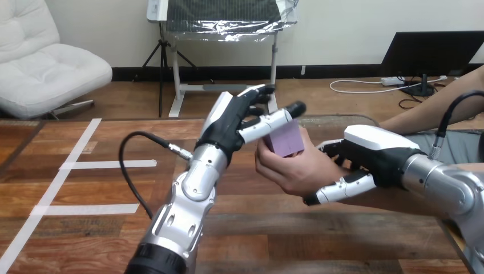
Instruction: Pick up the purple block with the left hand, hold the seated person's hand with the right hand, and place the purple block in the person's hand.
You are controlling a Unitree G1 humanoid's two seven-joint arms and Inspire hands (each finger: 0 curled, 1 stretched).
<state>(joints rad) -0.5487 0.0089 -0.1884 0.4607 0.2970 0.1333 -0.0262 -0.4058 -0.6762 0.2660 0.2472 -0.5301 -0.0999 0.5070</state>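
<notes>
The left robot hand (231,127) is raised above the table (85,240), palm turned toward the right robot hand (374,151). Its fingers (258,92) are spread and nearly straight, pointing up and away. One long digit reaches out sideways and lies against the top edge of the purple block (285,140). It touches the block without closing round it.

The purple block sits just beyond the left robot hand's fingertips, between the two robot hands. It rests in the person's hand (291,171), whose fingers and thumb curl up round its lower half. The block is tilted, with one flat face toward the camera.

The right robot hand comes in from the opposite side and is held open around the person's wrist (335,168). Its thumb (341,187) runs underneath the wrist, and its other fingers (333,147) curl over the far upper side. The white shell on its back faces up. The person's forearm passes behind this robot hand.

The left forearm (194,182) rises steeply from the bottom edge. Beyond it, well away from both robot hands, white tape strips (108,164) lie flat on the table.
</notes>
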